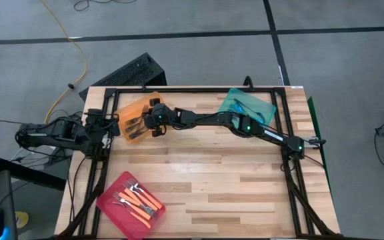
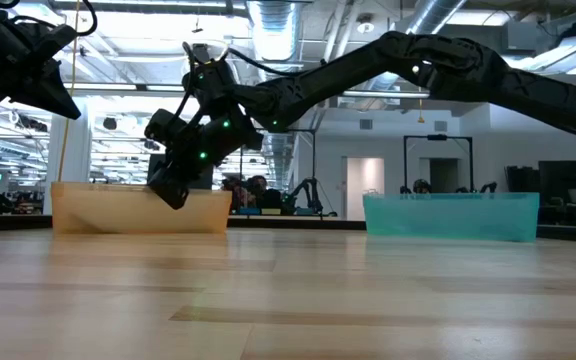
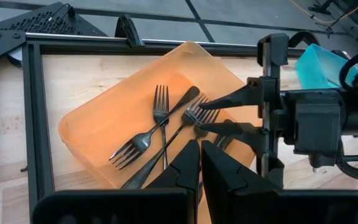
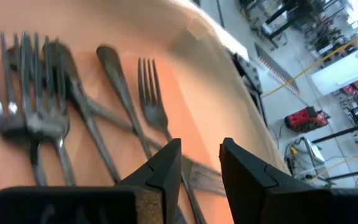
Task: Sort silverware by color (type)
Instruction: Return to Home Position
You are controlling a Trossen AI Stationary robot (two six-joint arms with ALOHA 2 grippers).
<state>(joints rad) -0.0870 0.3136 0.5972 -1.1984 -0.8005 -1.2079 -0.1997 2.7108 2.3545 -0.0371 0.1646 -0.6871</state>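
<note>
Several dark metal forks (image 3: 160,124) lie crossed on the floor of the orange tray (image 1: 133,105) at the table's far left. My right gripper (image 3: 209,116) reaches across the table into that tray. It is open, and its fingertips stand on either side of one fork's tines (image 3: 194,114), just below the tray's rim (image 2: 138,188). In its own wrist view the gripper (image 4: 199,158) has nothing between the fingers, and fork handles (image 4: 120,93) lie below them. My left gripper (image 3: 201,167) waits shut at the table's left edge, pointing at the tray.
A pink tray (image 1: 109,193) with several orange-handled forks (image 1: 139,201) sits at the near left. A teal tray (image 1: 262,105) holding something blue (image 1: 242,105) stands at the far right. A black frame (image 1: 199,90) runs along the far edge. The middle of the wooden table is bare.
</note>
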